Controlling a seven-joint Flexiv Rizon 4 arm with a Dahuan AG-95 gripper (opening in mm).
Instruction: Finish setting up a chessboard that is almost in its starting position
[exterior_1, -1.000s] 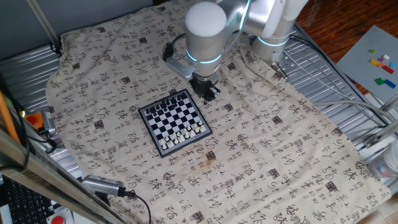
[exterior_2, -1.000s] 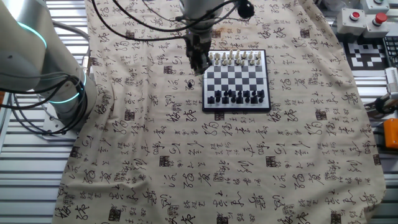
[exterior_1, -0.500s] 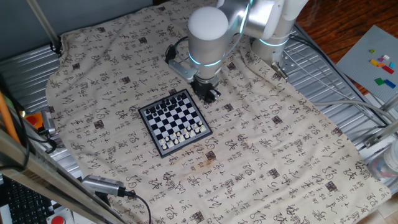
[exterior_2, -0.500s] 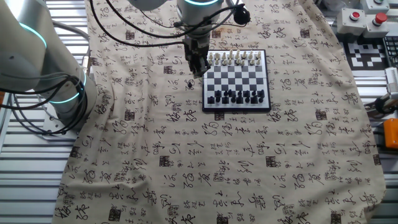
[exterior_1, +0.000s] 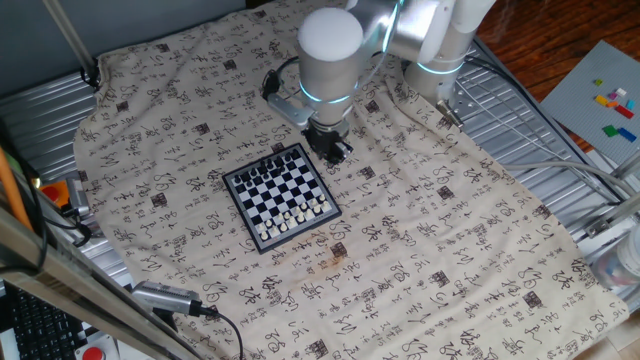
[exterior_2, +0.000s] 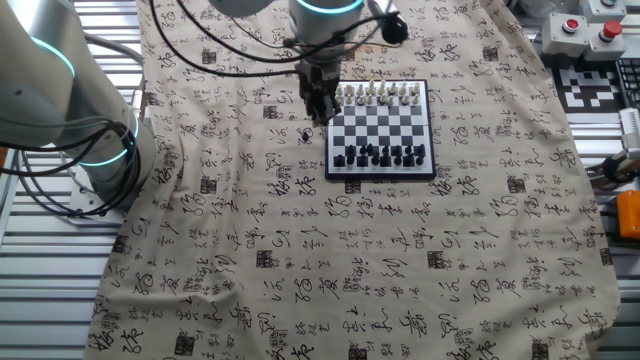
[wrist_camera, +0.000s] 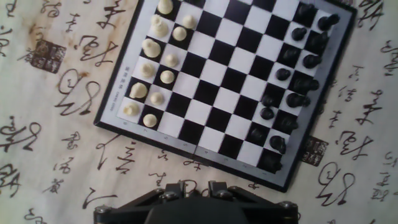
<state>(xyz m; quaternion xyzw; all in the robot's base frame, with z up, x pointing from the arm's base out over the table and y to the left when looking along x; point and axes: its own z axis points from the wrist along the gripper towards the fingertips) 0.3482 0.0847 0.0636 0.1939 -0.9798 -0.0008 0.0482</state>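
Chessboard (exterior_2: 380, 128) on the cloth-covered worktop (exterior_2: 300, 260), with white pieces (wrist_camera: 153, 48) and black pieces (wrist_camera: 288, 74) almost fully ranked. My tool (exterior_2: 318, 104) hangs just beside one board edge; I cannot tell whether it is parted or closed. I should identify the misplaced piece first, then descend clear of its neighbours. Against the earlier frame, the arm has shifted only slightly and the board is unchanged.

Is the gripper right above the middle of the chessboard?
No, in the other fixed view the gripper hangs over the patterned cloth, just beside one edge of the chessboard.
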